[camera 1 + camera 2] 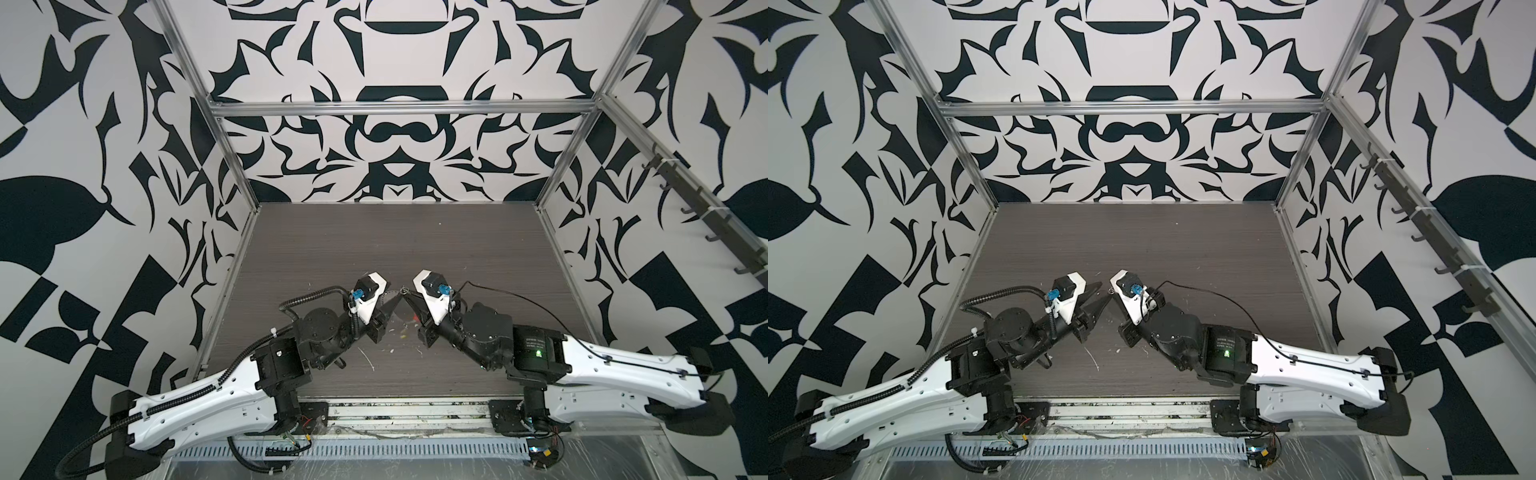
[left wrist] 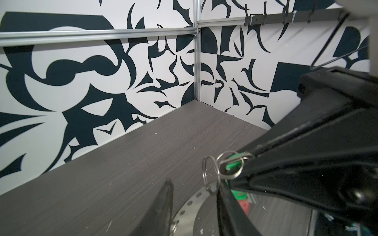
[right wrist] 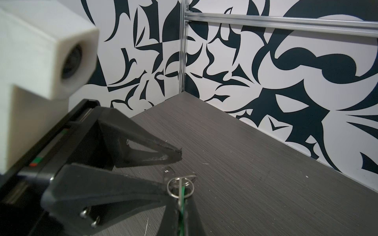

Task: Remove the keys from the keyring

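The small metal key with the green plastic tag (image 2: 232, 166) is pinched between the pressed-together fingers of the right gripper (image 3: 181, 196), and a small steel split ring (image 3: 180, 183) is seen threaded on it just past the fingertips. The fingers of the left gripper (image 2: 194, 182) are held spread, and a second small split ring (image 2: 210, 173) is seen just beside one fingertip. The large grey metal keyring hoop with the red plastic section (image 2: 185, 206) is seen below and between the spread fingers; whether it is touched cannot be told.
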{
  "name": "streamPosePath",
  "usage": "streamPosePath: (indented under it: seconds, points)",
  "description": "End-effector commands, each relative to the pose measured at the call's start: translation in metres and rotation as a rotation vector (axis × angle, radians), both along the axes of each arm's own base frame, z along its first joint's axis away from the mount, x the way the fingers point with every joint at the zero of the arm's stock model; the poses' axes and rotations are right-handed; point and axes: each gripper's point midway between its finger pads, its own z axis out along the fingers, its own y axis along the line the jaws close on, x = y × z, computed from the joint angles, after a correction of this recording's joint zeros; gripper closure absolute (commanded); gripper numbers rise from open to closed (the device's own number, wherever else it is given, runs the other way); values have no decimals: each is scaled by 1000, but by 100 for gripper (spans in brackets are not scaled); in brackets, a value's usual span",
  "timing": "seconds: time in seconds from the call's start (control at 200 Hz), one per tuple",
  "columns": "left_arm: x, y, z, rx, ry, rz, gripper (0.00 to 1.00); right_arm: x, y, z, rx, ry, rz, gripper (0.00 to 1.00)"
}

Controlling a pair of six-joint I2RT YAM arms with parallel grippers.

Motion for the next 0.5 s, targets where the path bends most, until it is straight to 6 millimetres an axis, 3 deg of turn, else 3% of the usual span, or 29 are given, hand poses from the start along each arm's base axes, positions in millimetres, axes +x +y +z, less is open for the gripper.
streamPosePath:
  seconds: [0.0,0.2,0.4,0.495]
  points:
    - [-4,1,21,-51,-36,-9,68,-1,2,23,79,-7,1,100]
    - [-7,-3,21,-35,-48,-24,74,-1,3,21,72,-3,5,100]
    - [-9,-3,24,-31,-61,-22,69,-1,4,21,68,-2,4,100]
    - [-10,-4,26,-22,-71,-20,72,-1,4,20,65,1,4,100]
